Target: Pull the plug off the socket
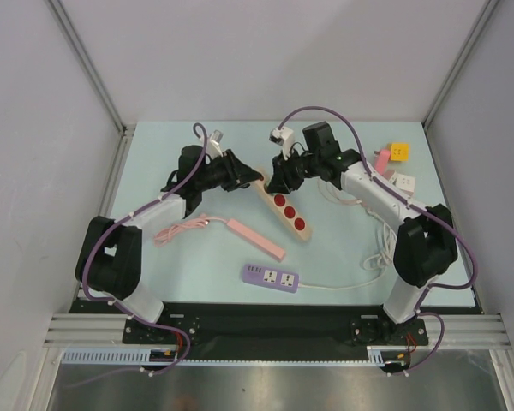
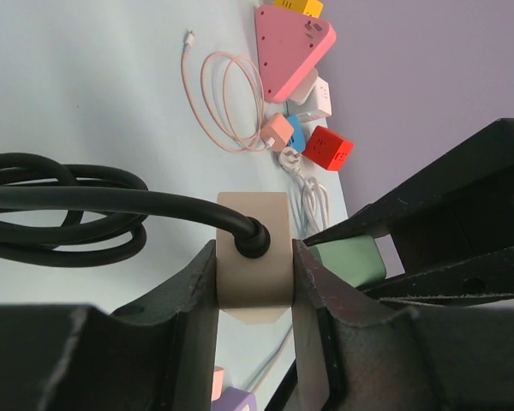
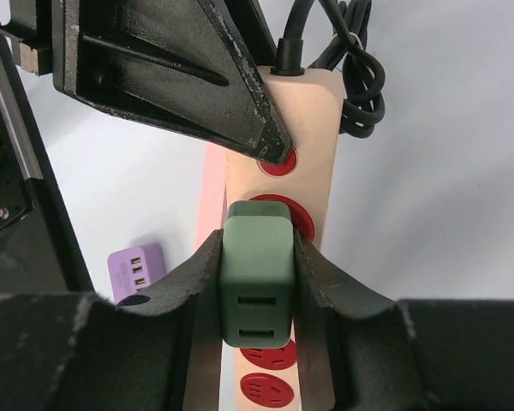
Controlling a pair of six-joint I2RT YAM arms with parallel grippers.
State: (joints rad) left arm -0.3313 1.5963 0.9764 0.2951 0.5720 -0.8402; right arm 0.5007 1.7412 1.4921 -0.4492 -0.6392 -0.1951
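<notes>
1. Right tool clenches the green plug from both sides.
2. Plug sits over the second red socket on the beige power strip. Seated or free, can't tell.
3. Left tool clamps the strip's cable end, with the black cable looping across the tabletop.

Holds the end of the tan power strip tight in the left gripper, right where the thick black cord goes in, with a green plug just beside it and a pink triangle block far back on the table.
</notes>
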